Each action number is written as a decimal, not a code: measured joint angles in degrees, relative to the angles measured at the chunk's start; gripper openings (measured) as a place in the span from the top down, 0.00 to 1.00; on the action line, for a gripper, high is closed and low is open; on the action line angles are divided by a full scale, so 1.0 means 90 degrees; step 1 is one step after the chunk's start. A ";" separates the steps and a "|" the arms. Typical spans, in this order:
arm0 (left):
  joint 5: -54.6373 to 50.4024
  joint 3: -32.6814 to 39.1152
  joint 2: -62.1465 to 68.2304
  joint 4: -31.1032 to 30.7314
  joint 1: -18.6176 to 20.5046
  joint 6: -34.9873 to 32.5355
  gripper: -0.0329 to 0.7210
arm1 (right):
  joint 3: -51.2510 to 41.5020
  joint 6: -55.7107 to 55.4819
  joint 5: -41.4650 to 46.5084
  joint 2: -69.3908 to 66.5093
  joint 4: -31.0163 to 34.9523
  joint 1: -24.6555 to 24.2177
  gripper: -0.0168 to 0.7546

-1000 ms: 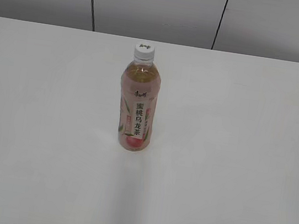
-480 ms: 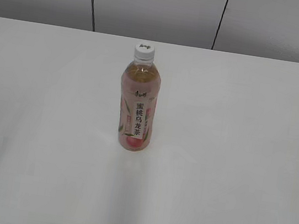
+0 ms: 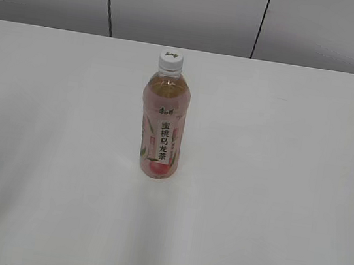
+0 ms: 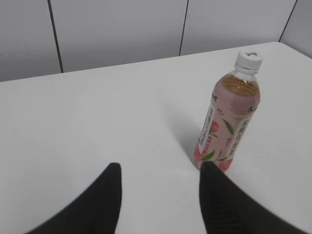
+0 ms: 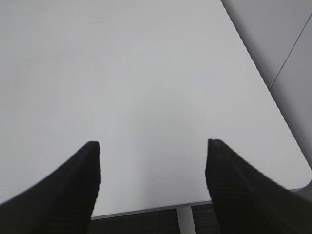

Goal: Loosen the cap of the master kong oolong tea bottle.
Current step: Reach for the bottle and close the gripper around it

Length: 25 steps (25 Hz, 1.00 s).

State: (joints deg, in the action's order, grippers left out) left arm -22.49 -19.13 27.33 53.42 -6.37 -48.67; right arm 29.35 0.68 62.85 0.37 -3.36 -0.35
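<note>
The master kong oolong tea bottle (image 3: 162, 127) stands upright in the middle of the white table (image 3: 275, 186), pink peach label with a white strip of black characters facing the camera. Its white cap (image 3: 171, 60) sits on the neck. In the left wrist view the bottle (image 4: 228, 122) and cap (image 4: 249, 60) stand ahead and to the right. My left gripper (image 4: 158, 168) is open and empty, short of the bottle and left of it. My right gripper (image 5: 152, 145) is open and empty over bare table. Neither gripper shows in the exterior view.
The right wrist view shows the table's edge (image 5: 195, 204) and a white table leg (image 5: 185, 220) below, with a rounded corner (image 5: 304, 173) at right. A grey panelled wall (image 3: 188, 9) stands behind the table.
</note>
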 joint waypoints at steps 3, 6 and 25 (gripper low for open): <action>0.0074 0.0013 0.0191 0.0061 0.0000 -0.0077 0.52 | 0.0000 0.0000 0.0000 0.0000 0.0000 0.0000 0.31; 0.0103 0.0017 0.0199 0.0083 0.0000 -0.0121 0.52 | 0.0000 0.0000 0.0000 0.0000 0.0000 0.0000 0.31; 0.2091 0.0136 0.0199 -0.3473 -0.1143 0.3916 0.52 | 0.0000 0.0000 0.0000 0.0000 0.0000 0.0000 0.31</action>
State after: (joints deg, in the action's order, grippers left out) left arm -3.67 -17.90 29.12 22.16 -16.65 -13.42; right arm 29.35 0.68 62.85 0.37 -3.36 -0.35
